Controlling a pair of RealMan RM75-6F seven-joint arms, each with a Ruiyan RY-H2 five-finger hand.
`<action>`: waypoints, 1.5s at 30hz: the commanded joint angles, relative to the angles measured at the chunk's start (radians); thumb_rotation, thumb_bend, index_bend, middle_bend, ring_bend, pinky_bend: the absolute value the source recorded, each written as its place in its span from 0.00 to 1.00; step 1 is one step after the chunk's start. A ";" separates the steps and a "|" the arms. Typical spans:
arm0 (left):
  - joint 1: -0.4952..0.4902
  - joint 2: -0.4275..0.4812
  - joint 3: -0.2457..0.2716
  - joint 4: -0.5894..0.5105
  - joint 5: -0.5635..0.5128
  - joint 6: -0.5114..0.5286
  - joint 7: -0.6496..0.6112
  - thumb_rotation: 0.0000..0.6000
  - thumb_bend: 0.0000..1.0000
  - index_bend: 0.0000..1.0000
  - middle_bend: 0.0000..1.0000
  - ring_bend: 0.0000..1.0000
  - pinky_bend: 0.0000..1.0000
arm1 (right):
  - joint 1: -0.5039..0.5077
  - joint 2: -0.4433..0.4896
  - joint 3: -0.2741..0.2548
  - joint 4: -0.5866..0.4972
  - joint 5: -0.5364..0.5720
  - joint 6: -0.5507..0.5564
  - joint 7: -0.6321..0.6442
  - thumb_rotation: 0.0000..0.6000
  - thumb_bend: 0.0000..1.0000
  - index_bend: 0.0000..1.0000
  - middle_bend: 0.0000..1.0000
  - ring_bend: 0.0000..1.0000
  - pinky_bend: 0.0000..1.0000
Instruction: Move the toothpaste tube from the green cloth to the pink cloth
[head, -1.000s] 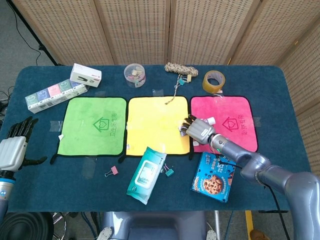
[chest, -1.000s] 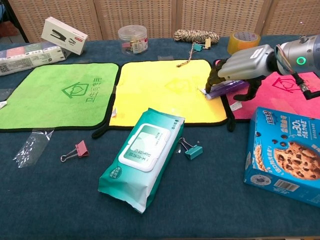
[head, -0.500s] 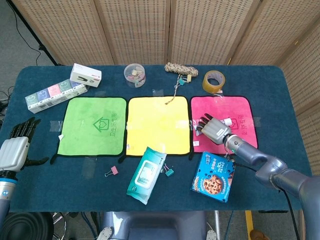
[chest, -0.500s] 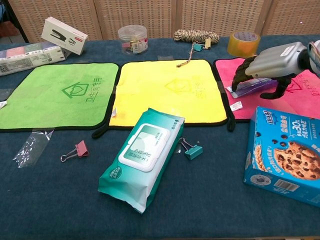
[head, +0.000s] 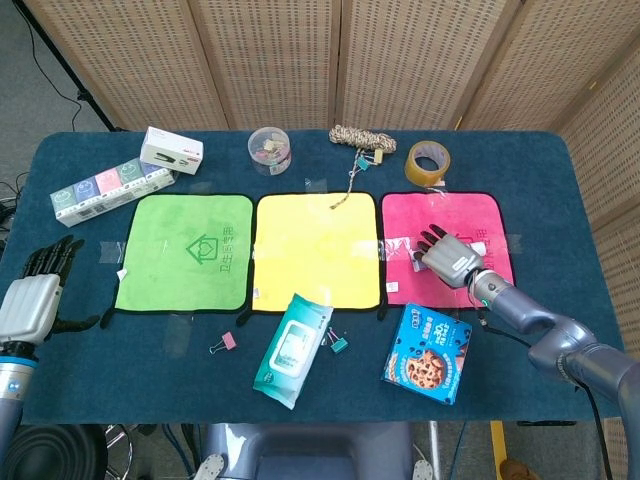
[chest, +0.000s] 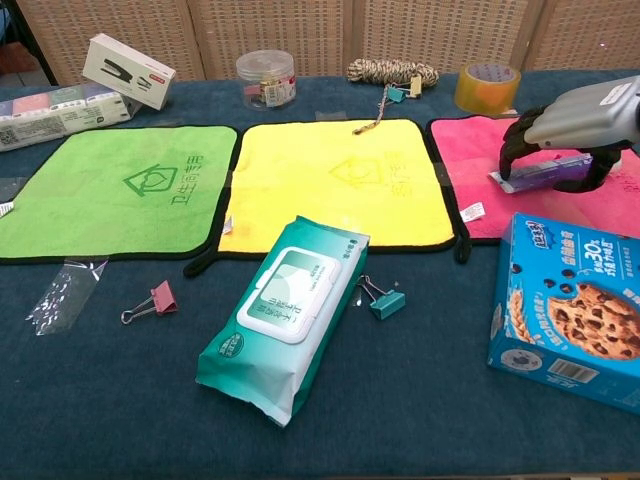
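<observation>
From the head camera, the grey right hand (head: 447, 257) hovers over the square pink cloth (head: 447, 247), fingers curled around something mostly hidden; the left hand (head: 35, 292) hangs to the left of the bright green cloth (head: 185, 250), fingers spread, holding nothing. The chest camera shows the right hand (chest: 580, 120) gripping the purple-and-white toothpaste tube (chest: 543, 174) just above the pink cloth (chest: 500, 185).

A yellow cloth (head: 316, 248) lies flat in the middle of the blue table (head: 300, 390). A pack of wet wipes (chest: 282, 313) lies in front of it, with a teal binder clip (chest: 385, 299) beside it and a pink binder clip (chest: 153, 300) further left. A cookie box (chest: 570, 320) sits at front right. Along the back stand a tape roll (head: 427, 162), a coiled rope (head: 362, 137) and a clear round tub (head: 269, 148).
</observation>
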 joint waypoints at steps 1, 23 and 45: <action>0.000 0.000 0.000 0.000 0.001 0.000 0.002 1.00 0.00 0.00 0.00 0.00 0.00 | -0.003 0.006 0.005 -0.007 0.003 0.001 -0.002 1.00 0.53 0.22 0.16 0.02 0.00; 0.033 0.000 0.042 0.020 0.062 0.034 0.023 1.00 0.00 0.00 0.00 0.00 0.00 | -0.230 0.197 0.152 -0.210 0.096 0.448 0.102 1.00 0.25 0.11 0.05 0.00 0.00; 0.142 -0.067 0.102 0.135 0.203 0.181 -0.013 1.00 0.00 0.00 0.00 0.00 0.00 | -0.714 0.126 0.063 -0.324 0.160 0.858 0.076 1.00 0.07 0.00 0.00 0.00 0.00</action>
